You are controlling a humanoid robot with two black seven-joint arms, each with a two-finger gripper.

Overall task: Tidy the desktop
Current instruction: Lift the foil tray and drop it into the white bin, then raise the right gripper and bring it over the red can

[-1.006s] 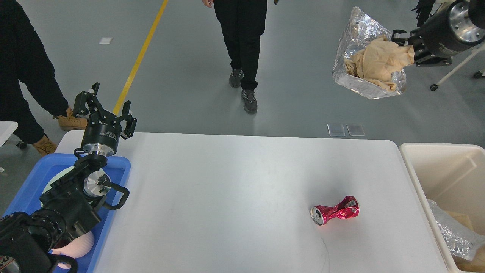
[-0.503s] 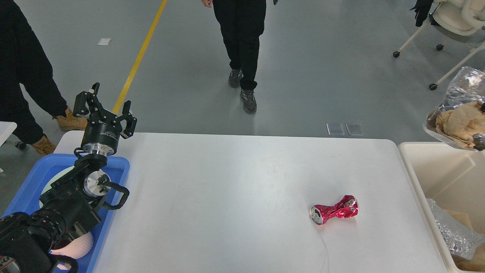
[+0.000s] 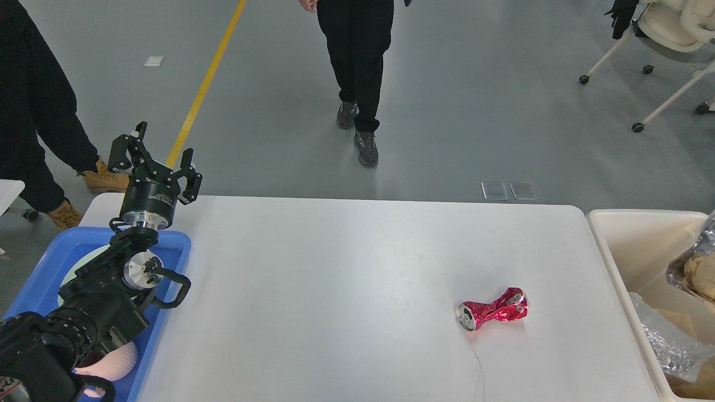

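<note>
1 crushed red can (image 3: 494, 316) lies on the desktop (image 3: 346, 279), long axis pointing toward the cream bin (image 3: 631, 245). Left gripper (image 3: 153, 162), fingers spread and empty, is far off; right gripper unseen.

No legible text on anything.

White desktop (image 3: 346, 262) with crushed red can (image 3: 494, 316)

Matt white desktop (image 3: 346, 268) — smooth; crushed can (image 3: 494, 316) — glossy red metal; blue tray (image 3: 167, 248), smooth plastic.
</note>
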